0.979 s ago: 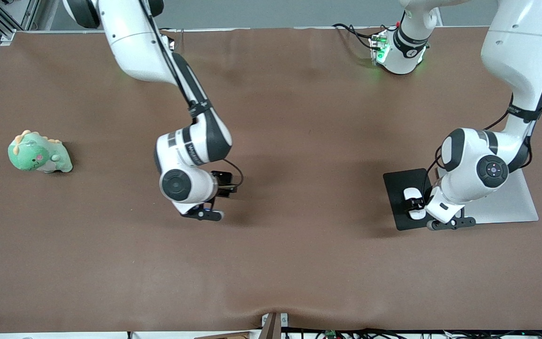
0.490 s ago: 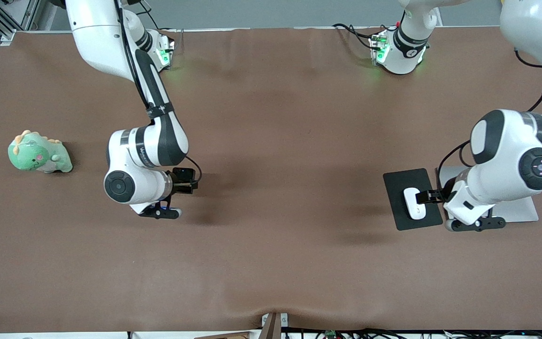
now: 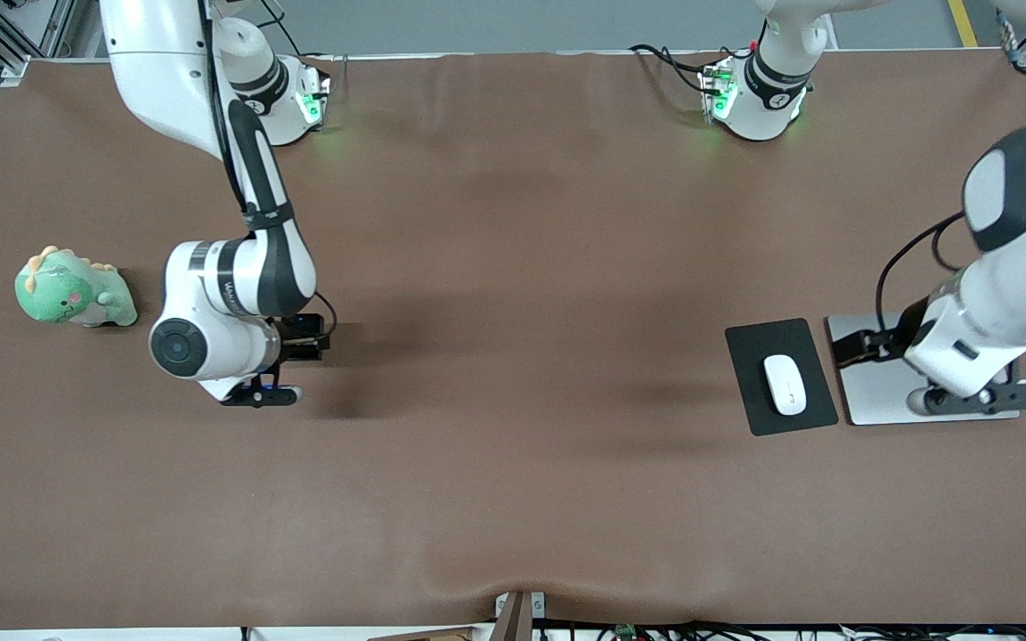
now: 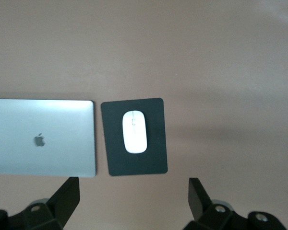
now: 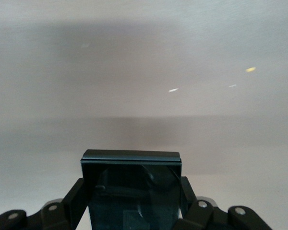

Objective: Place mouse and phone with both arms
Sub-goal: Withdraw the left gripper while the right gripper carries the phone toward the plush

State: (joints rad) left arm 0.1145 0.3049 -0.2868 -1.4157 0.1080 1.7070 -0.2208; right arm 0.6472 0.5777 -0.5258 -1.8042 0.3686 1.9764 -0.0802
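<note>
The white mouse lies on a black mouse pad toward the left arm's end of the table; it also shows in the left wrist view on the pad. My left gripper is open and empty, up over the silver laptop beside the pad; its fingers stand wide apart in the left wrist view. My right gripper is shut on the black phone and holds it above bare table toward the right arm's end.
A closed silver laptop lies beside the pad, on the side toward the left arm's end; it shows in the left wrist view. A green dinosaur plush sits near the right arm's end of the table.
My left gripper has lifted away over the laptop. My right gripper has carried the phone toward the dinosaur plush.
</note>
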